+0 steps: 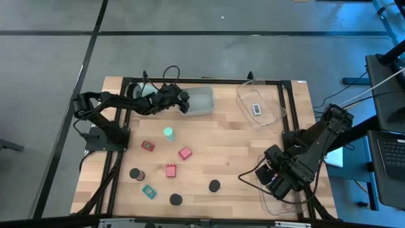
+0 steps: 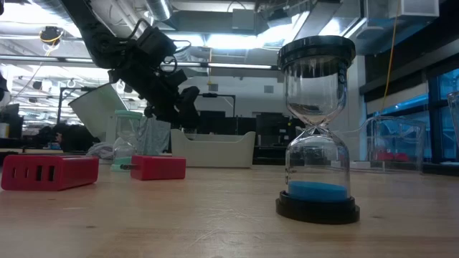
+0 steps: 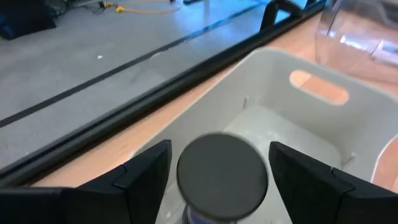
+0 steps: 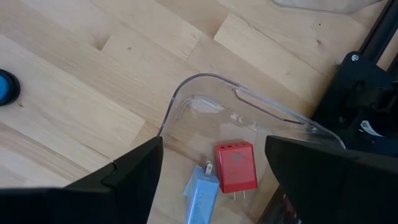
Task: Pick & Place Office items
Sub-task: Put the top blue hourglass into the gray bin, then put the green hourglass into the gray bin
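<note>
Two clear trays (image 1: 261, 107) right of the grey bin (image 1: 201, 101).

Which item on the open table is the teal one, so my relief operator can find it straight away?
Start at the wooden table's near edge, on the left arm's side. The teal rectangle lies there flat on the wood, between one black hourglass and another. It is the only flat teal piece; its neighbours are black and round or red blocks.

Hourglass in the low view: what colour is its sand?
Blue; the hourglass has it all in the bottom bulb, clearest in the low view.
</note>
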Controlling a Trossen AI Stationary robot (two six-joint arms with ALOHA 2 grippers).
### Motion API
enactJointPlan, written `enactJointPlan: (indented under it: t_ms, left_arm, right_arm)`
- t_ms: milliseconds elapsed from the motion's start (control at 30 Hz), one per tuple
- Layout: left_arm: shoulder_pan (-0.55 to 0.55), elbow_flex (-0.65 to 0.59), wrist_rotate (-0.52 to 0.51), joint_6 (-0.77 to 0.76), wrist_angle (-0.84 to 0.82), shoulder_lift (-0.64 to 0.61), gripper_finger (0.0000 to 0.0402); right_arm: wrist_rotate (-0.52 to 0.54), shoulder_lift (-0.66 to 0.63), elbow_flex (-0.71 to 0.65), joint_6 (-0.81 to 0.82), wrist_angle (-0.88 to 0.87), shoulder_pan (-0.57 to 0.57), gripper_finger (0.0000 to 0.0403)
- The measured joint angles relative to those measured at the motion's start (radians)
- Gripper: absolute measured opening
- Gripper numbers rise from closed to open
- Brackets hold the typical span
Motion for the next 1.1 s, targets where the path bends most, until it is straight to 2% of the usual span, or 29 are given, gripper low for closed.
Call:
enactJointPlan:
  t_ms: [133, 333, 433, 567, 667, 733, 833, 1100]
  left_arm:
    - [-0.001, 0.028, 0.004, 0.049, -0.001, -0.038, 0.0284]
    - [-0.023, 0.039, 0.066, 0.103, -0.034, -0.173, 0.0287]
    - [-0.051, 0.04, 0.181, 0.104, -0.094, -0.258, 0.0282]
    - [-0.124, 0.04, 0.405, 0.11, -0.211, -0.355, 0.0275]
    - [-0.202, 0.04, 0.549, 0.19, -0.35, -0.409, 0.0272]
    - [-0.258, 0.04, 0.591, 0.209, -0.475, -0.444, 0.0272]
    - [-0.338, 0.04, 0.545, 0.196, -0.628, -0.484, 0.0276]
    - [-0.472, 0.04, 0.287, 0.087, -0.855, -0.525, 0.0307]
  right_arm:
    - [-0.008, 0.0, 0.0, 0.0, 0.006, 0.0, 0.0286]
    - [-0.008, 0.0, 0.0, 0.0, 0.011, 0.0, 0.0286]
    - [-0.008, 0.0, 0.0, 0.0, 0.011, 0.0, 0.0286]
    - [-0.008, 0.0, 0.0, 0.0, 0.011, 0.0, 0.0286]
    - [-0.008, 0.0, 0.0, 0.0, 0.011, 0.0, 0.0286]
    - [-0.008, 0.0, 0.0, 0.0, 0.011, 0.0, 0.0286]
    - [-0.008, 0.0, 0.0, -0.001, 0.011, 0.0, 0.0286]
    - [-0.003, 0.0, 0.0, -0.002, 0.011, 0.0, 0.0286]
